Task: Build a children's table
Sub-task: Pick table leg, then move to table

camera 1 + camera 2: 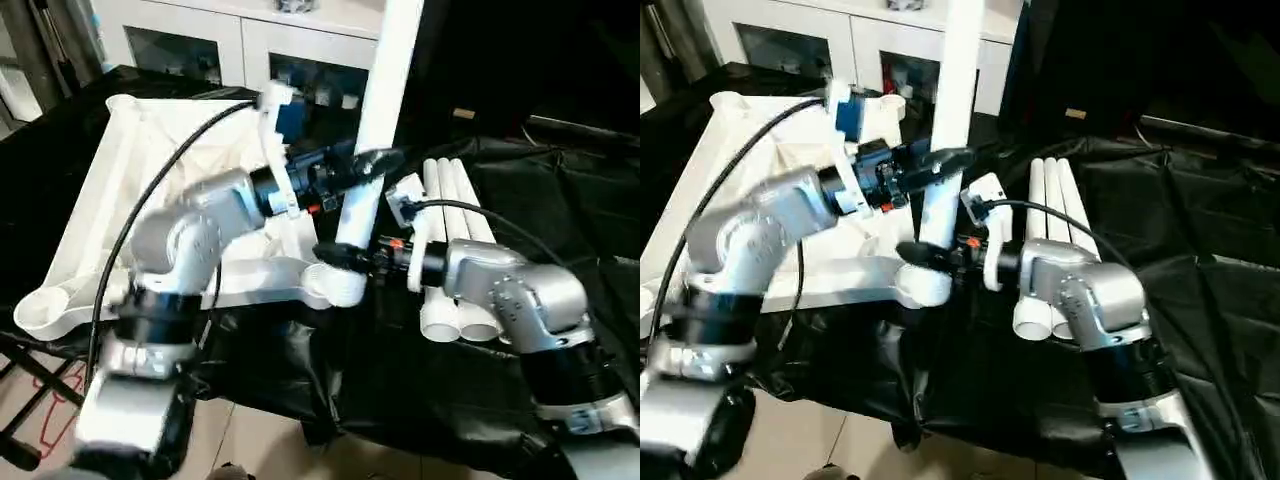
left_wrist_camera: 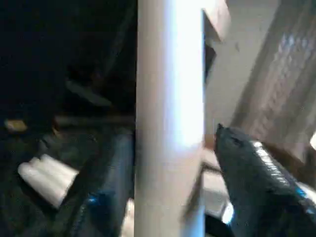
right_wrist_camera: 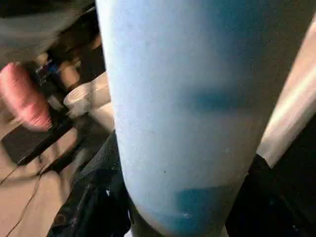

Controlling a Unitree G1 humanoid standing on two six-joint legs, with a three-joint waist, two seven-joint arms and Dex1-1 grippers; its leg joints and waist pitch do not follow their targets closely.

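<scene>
Leg (image 1: 385, 90) is held upright in the air at the tabletop's (image 1: 110, 190) near right corner, long axis near vertical, top leaning slightly right. Left claw (image 1: 372, 163) grasps it mid-shaft, right claw (image 1: 335, 256) grasps near the lower end. It is passing from the left claw to the right. Three spare legs (image 1: 455, 250) lie right.

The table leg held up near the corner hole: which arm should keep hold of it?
Probably the right. Its tool holds the upright leg low, near its free lower end, so it can take the leg over. The left tool holds higher up, and is opening.
</scene>
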